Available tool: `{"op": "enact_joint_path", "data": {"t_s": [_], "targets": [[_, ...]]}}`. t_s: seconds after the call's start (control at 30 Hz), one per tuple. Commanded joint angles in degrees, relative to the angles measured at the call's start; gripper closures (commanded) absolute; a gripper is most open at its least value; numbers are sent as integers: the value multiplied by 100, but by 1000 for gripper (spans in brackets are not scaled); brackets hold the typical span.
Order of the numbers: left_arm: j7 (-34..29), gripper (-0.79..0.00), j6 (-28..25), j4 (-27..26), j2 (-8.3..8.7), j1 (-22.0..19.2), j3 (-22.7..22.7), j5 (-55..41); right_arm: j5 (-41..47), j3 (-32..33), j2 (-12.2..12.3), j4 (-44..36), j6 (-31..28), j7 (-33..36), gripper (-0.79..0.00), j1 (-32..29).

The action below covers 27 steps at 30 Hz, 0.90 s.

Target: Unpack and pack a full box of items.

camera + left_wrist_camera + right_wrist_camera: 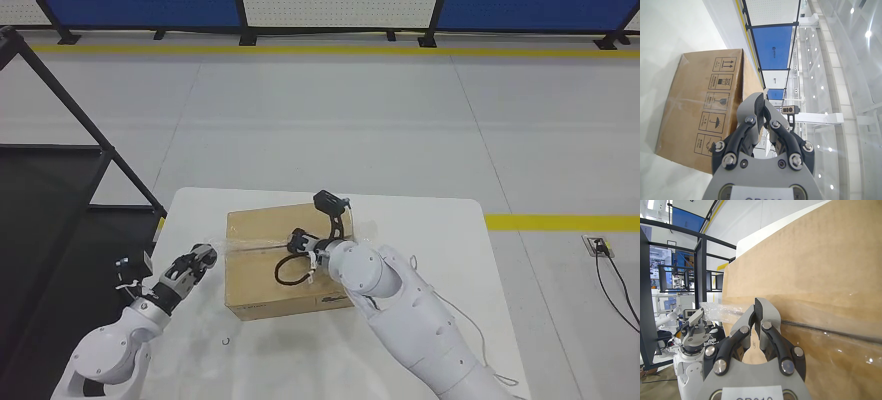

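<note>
Cardboard box (255, 278), glossy crinkled tape (719, 313) on seam; R gripper (756, 304) pinched.

We find five black-framed handling pictograms printed in a column on one end face of the cardboard box (687, 113): a pair of upward arrows (724, 64), a crossed-out stacking mark (720, 81), a stemmed glass (718, 101), an umbrella with drops (711, 121) and a jagged burst mark (705, 144). Each frame carries a small caption along one side. On the box's top we see a tiny pen scribble (754, 344). Beyond the box, a blue wall panel (774, 52) bears a dark logo with lettering. The white stickers on the left gripper (763, 98) and right gripper (755, 306) show characters cut off, which we cannot read.
</note>
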Motion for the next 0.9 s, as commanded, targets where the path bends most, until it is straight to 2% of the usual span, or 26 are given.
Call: {"op": "enact_joint_path", "data": {"t_s": [0.0, 0.27, 0.43, 0.5, 0.57, 0.67, 0.8, 0.87], "targets": [[2, -22, 0, 7, 1, 5, -10, -8, 32, -37, -32, 119, -17, -10, 0, 52], [-15, -37, 2, 55, 6, 23, -38, -10, 102, -94, -135, 459, -57, -78, 0, 199], [-2, -83, 8, 80, 9, 28, -66, -22, 130, -57, -164, 589, -81, -80, 0, 222], [9, -126, 29, 77, 11, 31, -76, -19, 139, -35, -172, 635, -92, -77, 0, 227], [15, -200, 26, 69, 12, 35, -82, -17, 139, -19, -179, 672, -111, -65, 0, 231], [35, -354, 47, 64, 13, 38, -88, -10, 136, 5, -190, 705, -134, -66, 0, 232], [87, -668, 66, 54, 15, 38, -106, 14, 121, 32, -202, 739, -162, -52, 0, 235], [125, -770, 64, 43, 16, 40, -130, 21, 121, 50, -207, 759, -184, -44, 0, 233]]}}
